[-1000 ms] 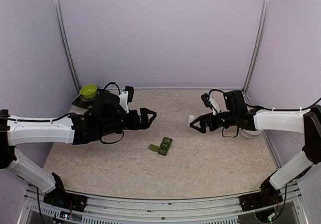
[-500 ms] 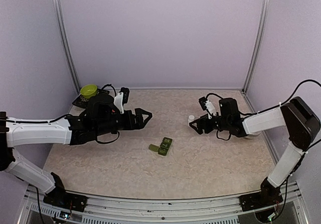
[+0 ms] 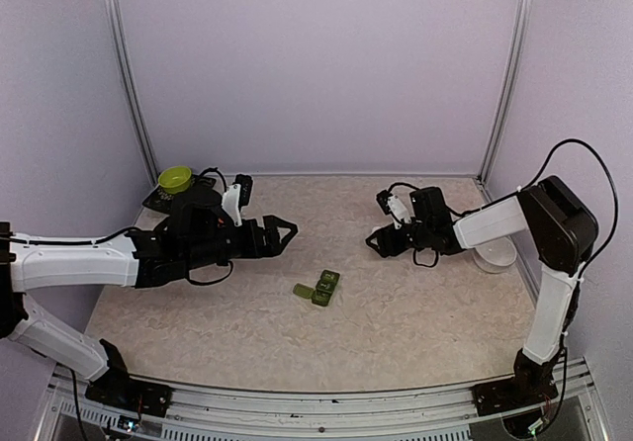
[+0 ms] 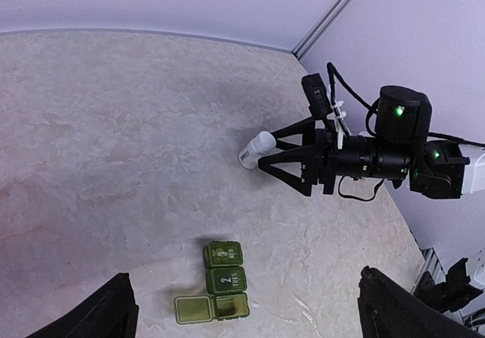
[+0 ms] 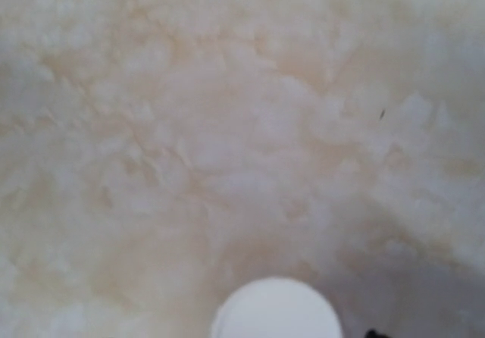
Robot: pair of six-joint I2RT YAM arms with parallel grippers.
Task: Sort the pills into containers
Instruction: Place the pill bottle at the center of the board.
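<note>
The containers [image 3: 320,288] are a dark green strip of three square compartments in mid-table. In the left wrist view the containers [image 4: 223,268] show two lids shut, marked 2 and 3, and the nearest lid swung open. No pills show. My left gripper [image 3: 283,232] is open and empty, held above the table left of the strip; its dark fingers [image 4: 106,311] frame the wrist view. My right gripper [image 3: 374,241] is open low over the table, its tips on either side of a tiny white bottle [image 4: 256,148], whose cap [image 5: 275,312] fills the bottom of the right wrist view.
A yellow-green bowl [image 3: 175,178] sits on a dark base at the far left corner. A white dish [image 3: 495,255] lies at the right, beside the right arm. Purple walls and metal posts close in the table on three sides.
My right gripper has dropped and moved left, up to the white bottle. My left gripper has drawn back slightly to the left. The green strip has not moved.
</note>
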